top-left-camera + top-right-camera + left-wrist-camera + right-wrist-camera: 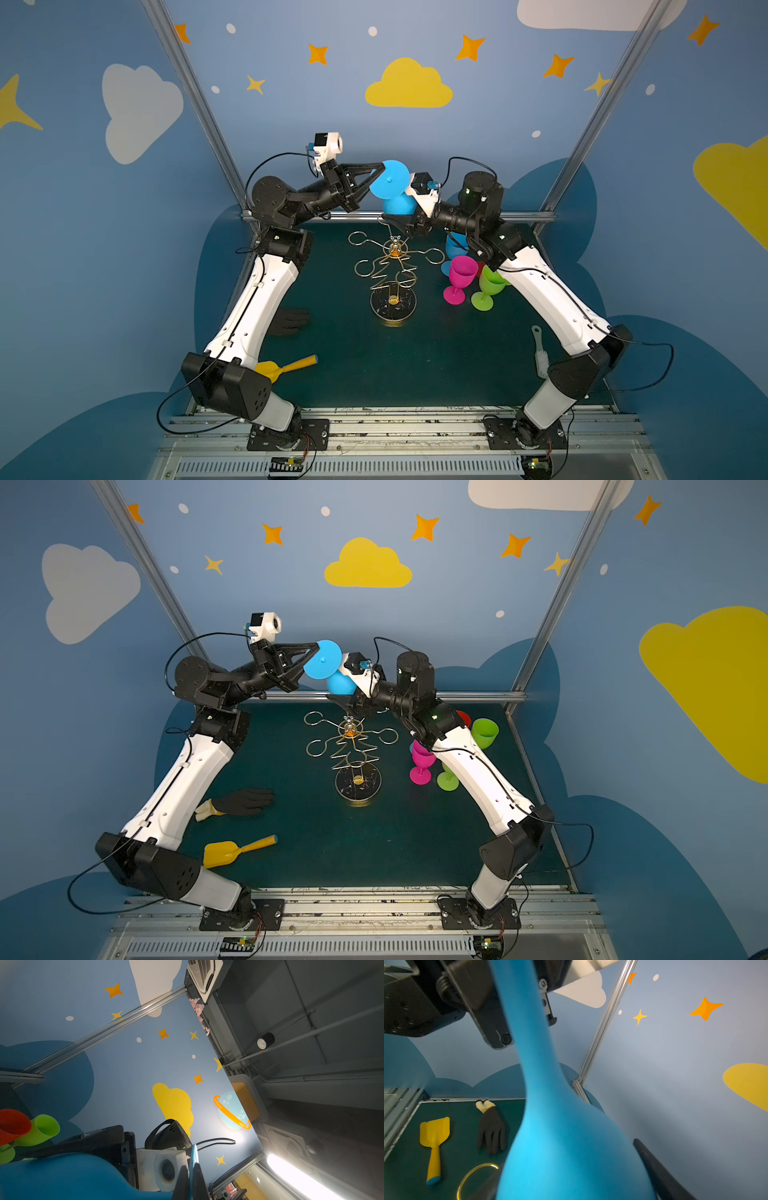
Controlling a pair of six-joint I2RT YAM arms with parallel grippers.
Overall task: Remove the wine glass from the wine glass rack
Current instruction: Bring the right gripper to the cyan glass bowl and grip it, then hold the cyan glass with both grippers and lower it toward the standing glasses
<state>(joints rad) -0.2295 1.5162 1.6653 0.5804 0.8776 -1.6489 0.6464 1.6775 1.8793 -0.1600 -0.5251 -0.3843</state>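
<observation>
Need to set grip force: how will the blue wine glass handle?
Probably light, tough plastic: the blue wine glass is opaque and matte. Pinched at its foot's thin rim by the left gripper and held by the bowl in the right, it may pivot or slip if the right lets go.

No legible txt, labels, brand marks or nos. in any view. Small circuit boards (286,463) at the front edge: any print too small to make out.
</observation>
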